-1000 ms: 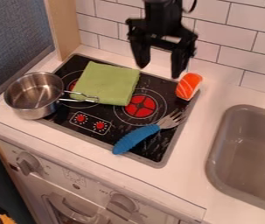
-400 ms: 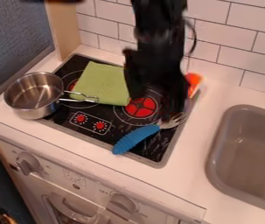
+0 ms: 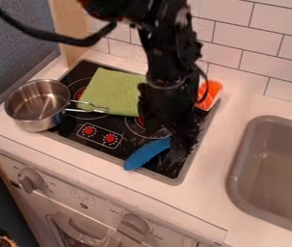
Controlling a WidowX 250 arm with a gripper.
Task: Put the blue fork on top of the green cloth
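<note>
The blue fork (image 3: 147,154) lies on the glossy black stove top (image 3: 109,151), toward five o'clock from its middle, with twelve at the top of the view. Its handle is thick, gently curved and finely ribbed, with a rounded end pointing to about seven o'clock; its other end runs under the gripper (image 3: 168,137) and is hidden there. The black, angular gripper hangs low over that end, coming in from twelve o'clock. Whether it is open or closed, or has hold of the fork, cannot be told.

The green cloth (image 3: 114,90) lies toward eleven o'clock on the stove top, well apart from the handle: a folded, soft-looking, matte fabric piece with rounded corners, its right part behind the arm. At nine o'clock stands a round pot (image 3: 35,118) of shiny, smooth metal; its looped wire handle reaches toward three o'clock, to the lower corner of the cloth.

At two o'clock sits an orange piece with white stripes (image 3: 209,94), smooth and blocky. A smooth grey sink (image 3: 239,164) with rounded corners is set into the pale counter (image 3: 214,179) at four o'clock. Flat white tiles (image 3: 241,40) in staggered rows rise at one o'clock, and a rounded knob (image 3: 31,180) sits on the front panel toward eight.
</note>
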